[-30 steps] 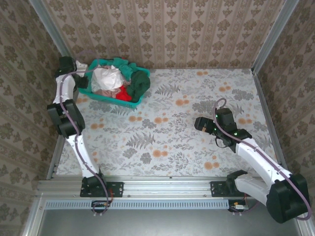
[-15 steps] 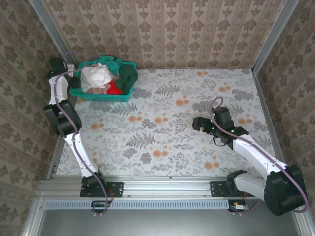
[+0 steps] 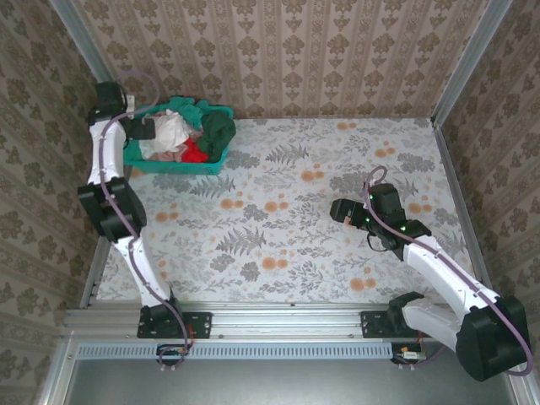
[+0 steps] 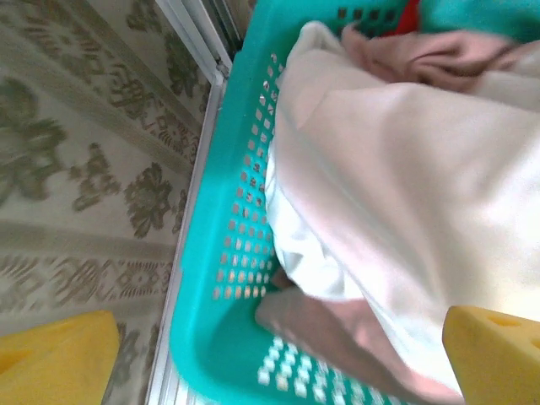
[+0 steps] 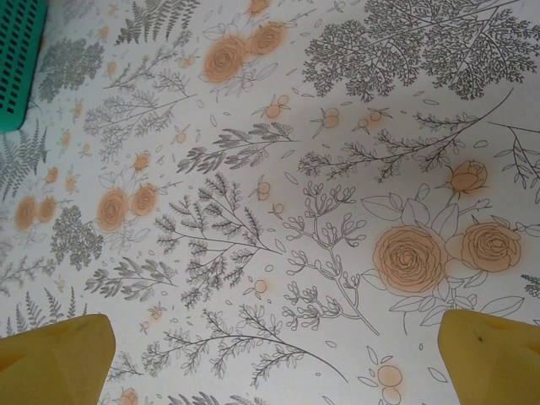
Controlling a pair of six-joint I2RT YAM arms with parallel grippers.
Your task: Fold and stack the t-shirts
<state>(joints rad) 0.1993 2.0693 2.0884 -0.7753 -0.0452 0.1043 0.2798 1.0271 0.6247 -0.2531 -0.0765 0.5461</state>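
- At the table's far-left corner, top view: t-shirts (image 3: 190, 135) heaped in a teal basket (image 3: 173, 163), left gripper (image 3: 152, 129) at its left rim.
- Left wrist: its 2 fingers (image 4: 59, 354) spread above the white shirt (image 4: 405, 194), apparently touching nothing.
- Right wrist: right gripper (image 5: 270, 363) spread wide over the floral table (image 5: 253, 211).

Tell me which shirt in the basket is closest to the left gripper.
The white t-shirt, right beside the left gripper; the dark green one lies farthest.
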